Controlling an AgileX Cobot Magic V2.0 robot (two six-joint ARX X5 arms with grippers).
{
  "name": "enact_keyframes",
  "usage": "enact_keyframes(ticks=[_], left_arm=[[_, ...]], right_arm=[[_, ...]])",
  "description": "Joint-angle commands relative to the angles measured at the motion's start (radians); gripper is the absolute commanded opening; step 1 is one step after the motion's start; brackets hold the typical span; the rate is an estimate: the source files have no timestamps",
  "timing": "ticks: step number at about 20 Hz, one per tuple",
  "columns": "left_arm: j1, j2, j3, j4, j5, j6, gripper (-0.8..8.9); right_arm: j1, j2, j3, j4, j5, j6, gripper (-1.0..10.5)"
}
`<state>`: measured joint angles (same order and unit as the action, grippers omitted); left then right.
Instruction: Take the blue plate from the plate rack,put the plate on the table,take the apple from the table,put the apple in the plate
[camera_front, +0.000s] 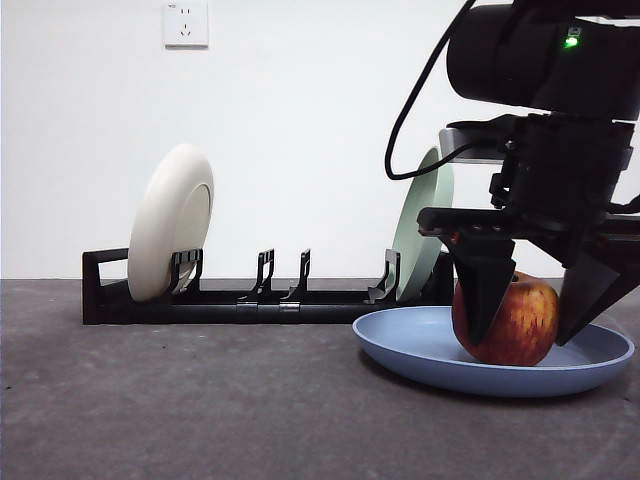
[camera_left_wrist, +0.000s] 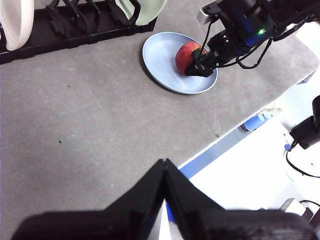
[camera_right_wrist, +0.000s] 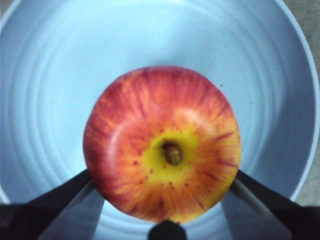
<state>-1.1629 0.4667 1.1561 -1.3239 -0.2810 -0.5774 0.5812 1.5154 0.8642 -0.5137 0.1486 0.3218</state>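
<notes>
Front view is showing the apple (camera_front: 505, 322) sitting in the blue plate (camera_front: 420, 345), which is lying flat on the desk (camera_front: 200, 400) just in front of the plate rack (camera_front: 240, 300). The right gripper (camera_front: 535, 300) is coming down from above over the apple, its two black jaws spread wide, one on each side of the fruit; whether the tips are pressing on the skin or only lying against it is hard to tell. Seen from the right wrist camera, the apple (camera_right_wrist: 162, 145) is showing its dimpled yellow top and stem, resting toward the near part of the blue plate (camera_right_wrist: 60, 60), with the right gripper (camera_right_wrist: 162, 187) flanking it, the jaw tips sitting right at the fruit's edge and their lower parts cut off by the frame. From the left wrist camera, the left gripper (camera_left_wrist: 164, 172) is hanging over bare desk (camera_left_wrist: 90, 115) well away from the plate, its jaws pressed together and empty. Back in the front view, a cream-white plate (camera_front: 170, 220) is standing upright in the rack near its handle end, and a pale green plate (camera_front: 425, 225) is standing at the other end, partly hidden behind the right arm.
</notes>
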Motion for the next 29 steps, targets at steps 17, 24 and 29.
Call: enact_keyframes(ticks=[17, 24, 29], left_arm=[[-0.003, -0.003, -0.006, 0.003, -0.005, 0.039, -0.04], [-0.003, -0.002, -0.006, 0.003, -0.005, 0.038, -0.04], [-0.003, 0.0, -0.006, 0.003, -0.008, 0.039, -0.04]], right_arm=[[0.106, -0.421, -0.005, -0.221, -0.011, 0.038, 5.6], [0.153, -0.722, 0.034, -0.386, -0.055, 0.054, 1.5], [0.153, -0.821, 0.093, -0.51, -0.055, 0.061, -0.1]])
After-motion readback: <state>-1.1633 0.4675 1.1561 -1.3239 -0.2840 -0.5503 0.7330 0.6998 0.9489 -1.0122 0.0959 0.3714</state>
